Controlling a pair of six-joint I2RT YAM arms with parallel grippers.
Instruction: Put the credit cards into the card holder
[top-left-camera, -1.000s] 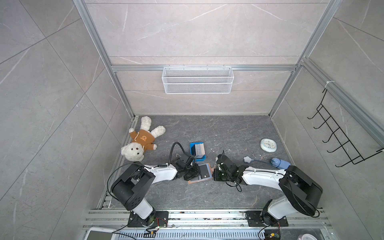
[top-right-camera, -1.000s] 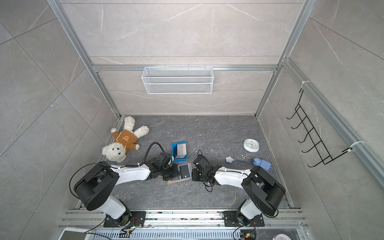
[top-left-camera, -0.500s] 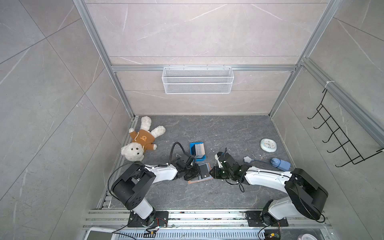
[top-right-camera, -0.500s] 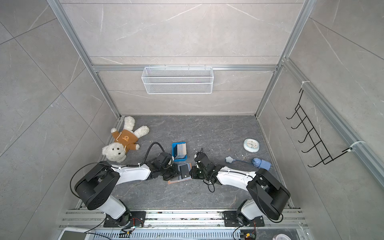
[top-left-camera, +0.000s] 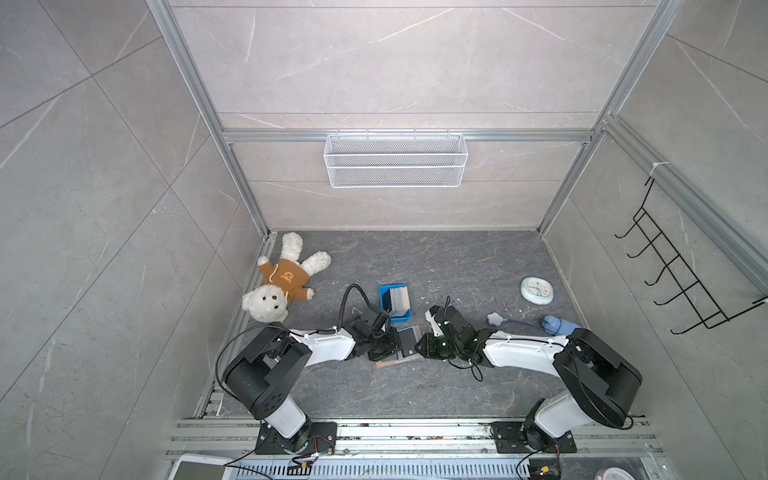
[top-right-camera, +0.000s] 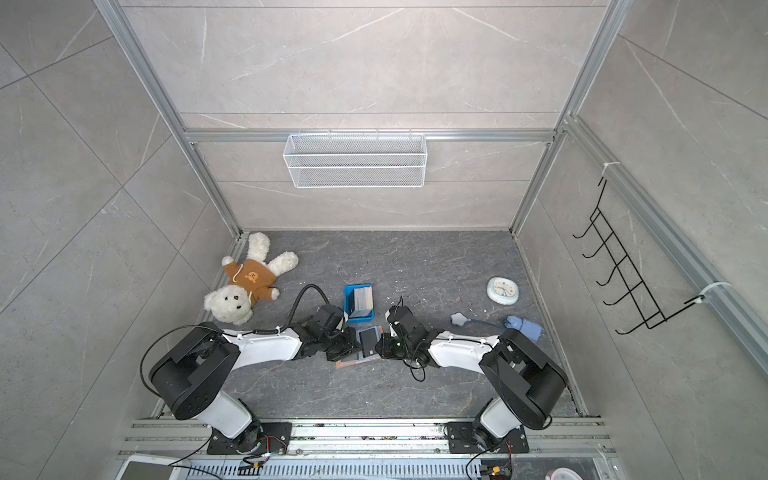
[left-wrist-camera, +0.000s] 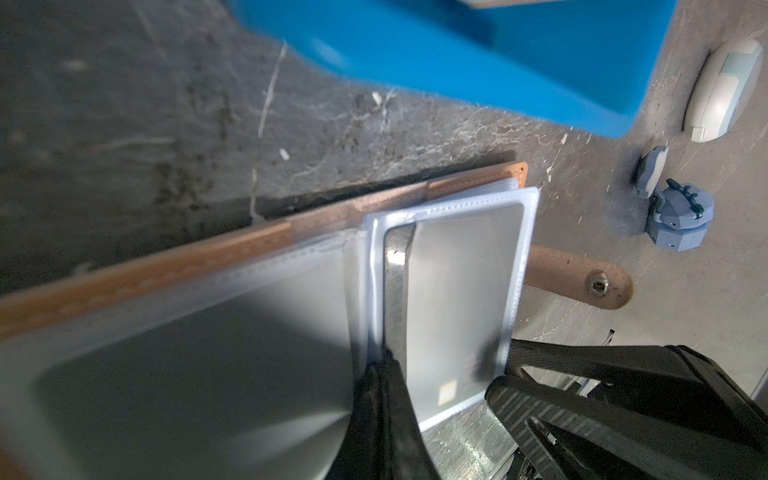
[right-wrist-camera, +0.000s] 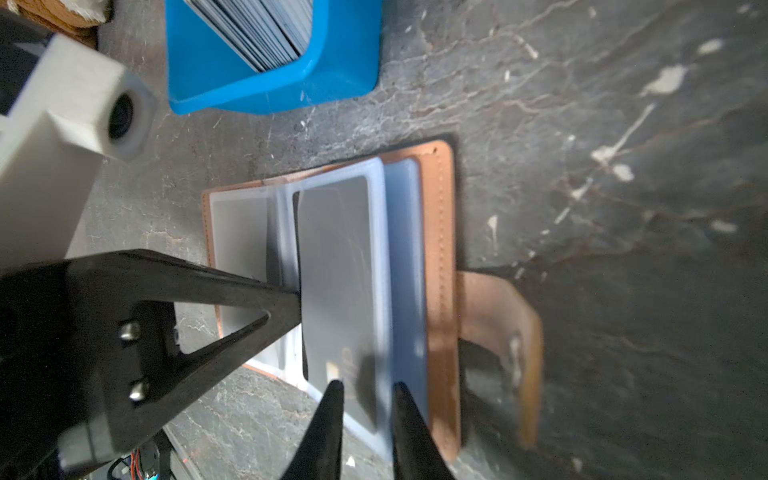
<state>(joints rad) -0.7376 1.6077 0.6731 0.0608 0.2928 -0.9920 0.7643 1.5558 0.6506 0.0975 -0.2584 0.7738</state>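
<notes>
While the card holder (right-wrist-camera: 440, 249) lies open on the surface (right-wrist-camera: 582, 124), a dark card (right-wrist-camera: 336, 270) sits in its clear sleeve (right-wrist-camera: 384, 249); left gripper (left-wrist-camera: 386, 374) pressed together at the sleeve's edge; right gripper (right-wrist-camera: 368, 386) narrowly apart astride the card's end; skewed push may buckle sleeve, shift holder.

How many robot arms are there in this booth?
2. In a top view, the left arm reaches in from the left and the right arm from the right; both reach the card holder between them. None seems hidden.
</notes>
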